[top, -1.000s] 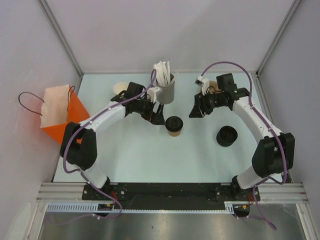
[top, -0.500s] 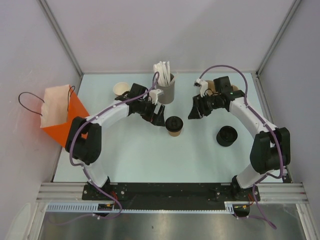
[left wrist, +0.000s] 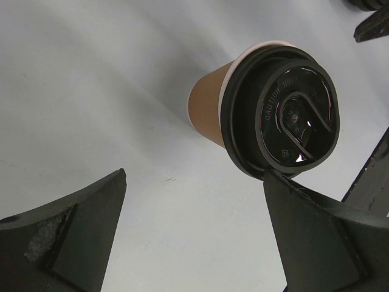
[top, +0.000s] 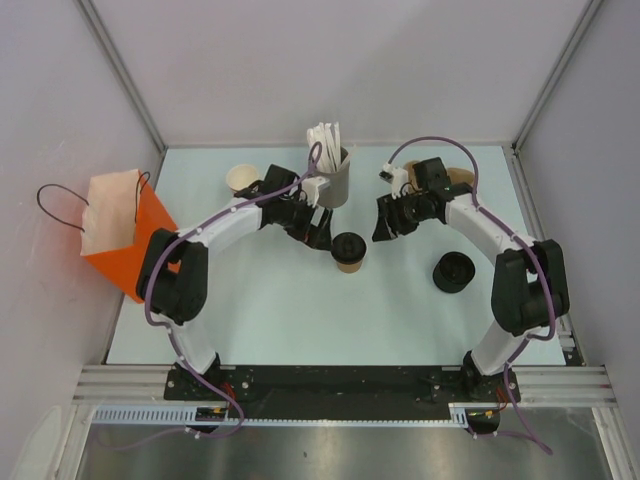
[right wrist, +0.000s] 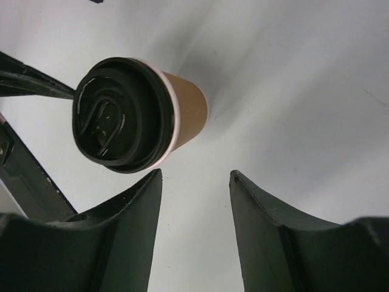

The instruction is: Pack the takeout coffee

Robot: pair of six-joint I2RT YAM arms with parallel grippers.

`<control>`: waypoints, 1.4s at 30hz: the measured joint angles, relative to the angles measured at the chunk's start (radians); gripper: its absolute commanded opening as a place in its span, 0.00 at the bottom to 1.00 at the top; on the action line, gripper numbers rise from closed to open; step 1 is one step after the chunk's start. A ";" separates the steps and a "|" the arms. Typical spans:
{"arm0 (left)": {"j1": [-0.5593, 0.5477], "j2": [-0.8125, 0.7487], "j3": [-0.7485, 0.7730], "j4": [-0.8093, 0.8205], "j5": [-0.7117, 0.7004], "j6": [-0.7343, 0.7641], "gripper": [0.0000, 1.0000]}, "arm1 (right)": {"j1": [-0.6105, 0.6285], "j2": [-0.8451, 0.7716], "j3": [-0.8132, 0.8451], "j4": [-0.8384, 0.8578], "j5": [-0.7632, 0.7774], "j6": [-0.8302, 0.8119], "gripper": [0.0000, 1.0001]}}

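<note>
Bag of orange paper (top: 120, 235) sits well left of the takeout coffee (top: 348, 251). Left hand (top: 320, 238) hovers just left of the coffee, fingers spread wide, gripping nothing. The coffee stands upright mid-bench (top: 270, 310), black lid on. Right hand (top: 383, 226) hangs just right of it, fingers apart and empty. Black lids (top: 453, 271) lie farther right.
</note>
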 measured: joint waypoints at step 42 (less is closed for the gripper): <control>-0.016 0.058 0.126 -0.001 0.125 -0.031 0.99 | -0.045 0.059 0.000 -0.013 0.032 0.003 0.71</control>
